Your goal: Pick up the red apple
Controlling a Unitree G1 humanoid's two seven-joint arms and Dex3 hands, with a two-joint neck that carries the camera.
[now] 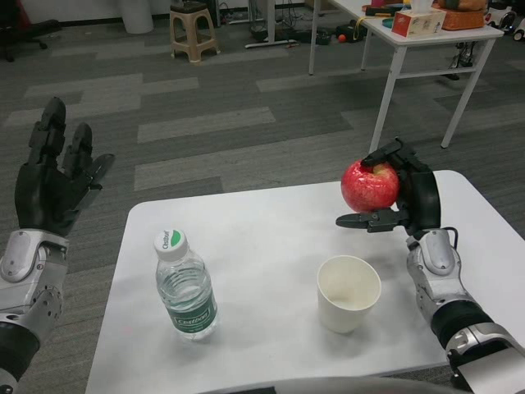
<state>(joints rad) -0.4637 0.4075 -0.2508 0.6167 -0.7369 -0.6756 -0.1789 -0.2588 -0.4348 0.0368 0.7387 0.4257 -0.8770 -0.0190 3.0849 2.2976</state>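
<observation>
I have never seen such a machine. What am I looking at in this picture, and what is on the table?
This single picture is taken from a humanoid robot's own head, looking down over a white table. The silver arms with black hands are its own. Its right hand holds a red apple lifted above the table. Its left hand is raised beside the table's edge, open and holding nothing. On the table stand a water bottle and an empty paper cup.

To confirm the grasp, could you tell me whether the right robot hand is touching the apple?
Touching: the head view shows the right robot hand wrapped around the apple, held above the table.
</observation>
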